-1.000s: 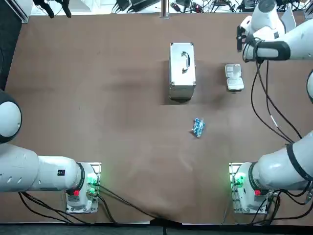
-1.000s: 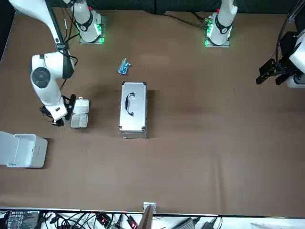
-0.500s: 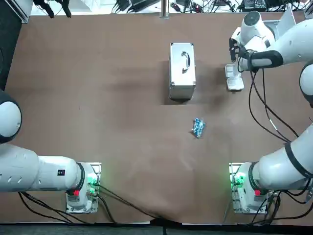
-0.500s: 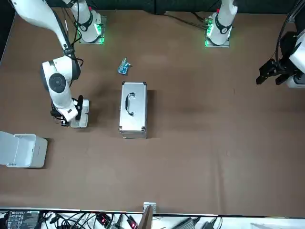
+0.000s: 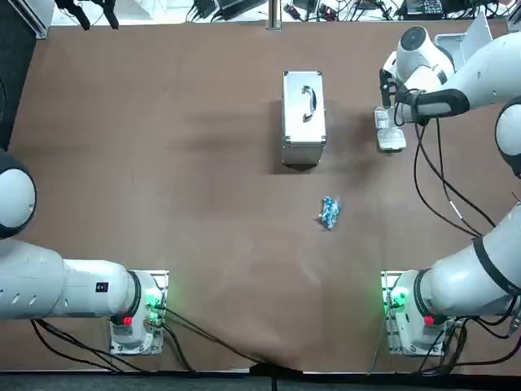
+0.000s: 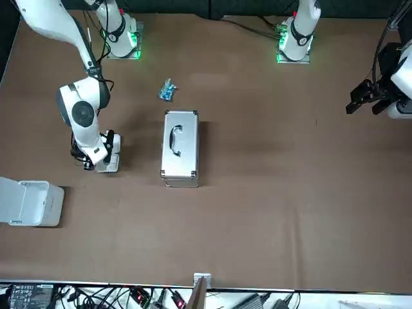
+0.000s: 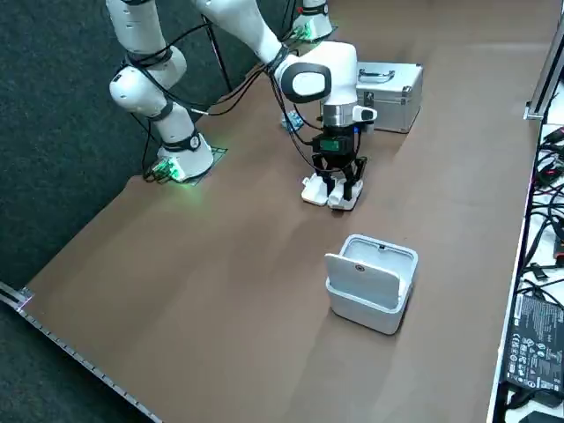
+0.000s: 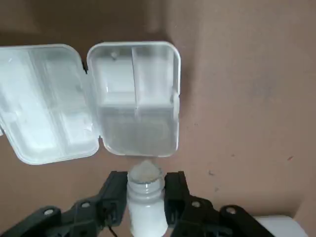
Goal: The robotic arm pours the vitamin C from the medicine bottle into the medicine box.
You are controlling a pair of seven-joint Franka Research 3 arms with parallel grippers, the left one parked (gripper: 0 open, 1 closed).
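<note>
The right arm reaches to the far right part of the worktop (image 5: 187, 179), its wrist turned down so the right gripper (image 8: 145, 181) points at the box (image 8: 134, 98). The jaws are closed on a white bottle (image 8: 144, 202), one finger on each side of its neck. The bottle's open mouth faces away from the wrist, at the edge of the box's base, with pale contents showing in it.

There is one bottle and one box, whose lid (image 8: 47, 101) lies open flat beside the base. The worktop also carries one metal case (image 5: 303, 118), one blue packet (image 5: 329, 212) and one white bin (image 7: 370, 282).

From overhead the wrist hides the bottle and part of the box. The bottle's lower body is cut off in the wrist view. Whether anything lies in the compartments cannot be told.
</note>
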